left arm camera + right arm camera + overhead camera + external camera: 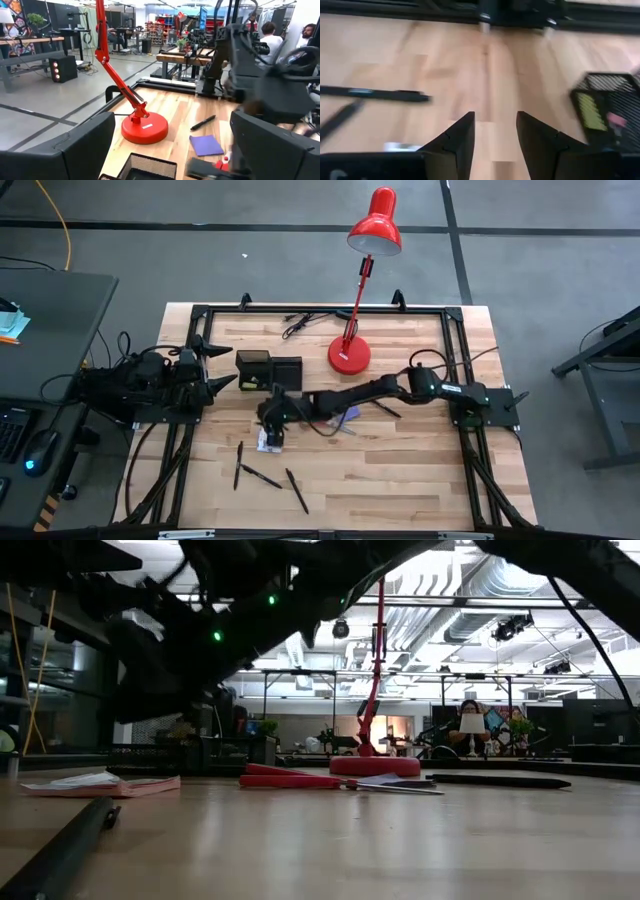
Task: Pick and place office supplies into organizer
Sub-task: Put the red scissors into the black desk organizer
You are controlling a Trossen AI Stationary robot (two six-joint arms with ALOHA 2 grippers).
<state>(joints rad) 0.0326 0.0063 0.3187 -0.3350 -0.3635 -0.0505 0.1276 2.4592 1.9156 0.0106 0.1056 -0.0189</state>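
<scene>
Right tool [494,131] above white-grey packet [268,442] (square).

floor [250,220]: grey concrete | ceiling ducts [480,585] lit | dark desk [50,320]

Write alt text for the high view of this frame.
Seen from above, the right gripper reaches across a wooden table to a small white packet, near the black organizer. The left gripper waits open at the left edge; pens lie in front, a red lamp behind.
</scene>
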